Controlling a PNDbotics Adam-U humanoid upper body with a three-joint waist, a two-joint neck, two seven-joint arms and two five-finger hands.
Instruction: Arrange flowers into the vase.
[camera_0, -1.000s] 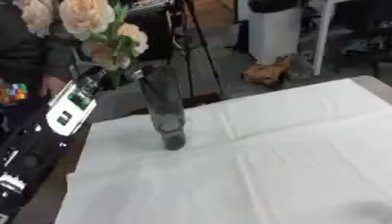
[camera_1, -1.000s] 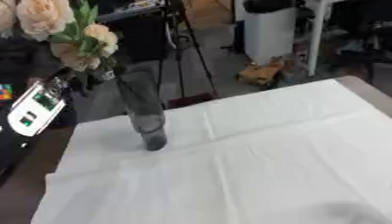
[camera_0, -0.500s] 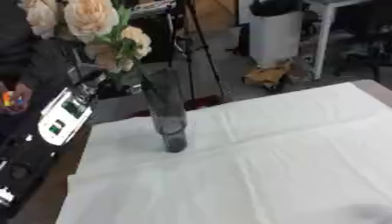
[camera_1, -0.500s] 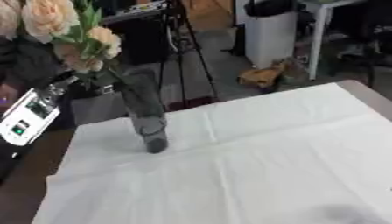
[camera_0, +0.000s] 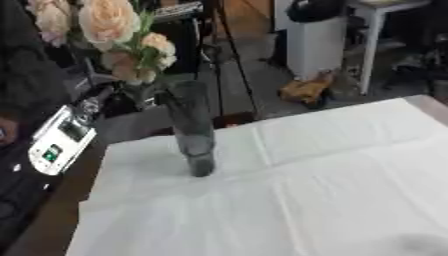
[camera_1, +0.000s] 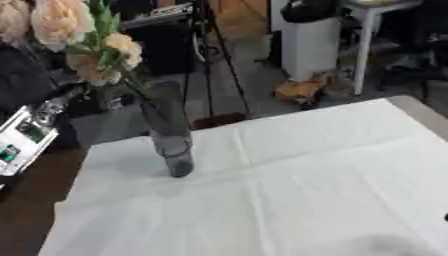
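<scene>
A tall clear glass vase (camera_0: 194, 131) stands on the white cloth (camera_0: 306, 190) near the table's back left. A bunch of cream and peach roses (camera_0: 112, 26) rises above it and leans left, with green stems (camera_1: 131, 82) running down to the vase's mouth. My left arm, black with a white panel (camera_0: 58, 141), comes in from the left edge. Its hand (camera_0: 94, 102) shows as a dark blurred shape just left of the stems, level with the vase's rim. Whether it touches the stems is unclear. My right hand shows in neither view.
The cloth leaves a brown strip of table (camera_0: 44, 220) bare on the left. Behind the table are a black tripod (camera_0: 229, 50), a white bin (camera_0: 313, 40), a brown object on the floor (camera_0: 306, 90) and a white table leg (camera_0: 372, 45).
My left arm's white panel has slid left and down, away from the vase. The roses and vase stay where they were.
</scene>
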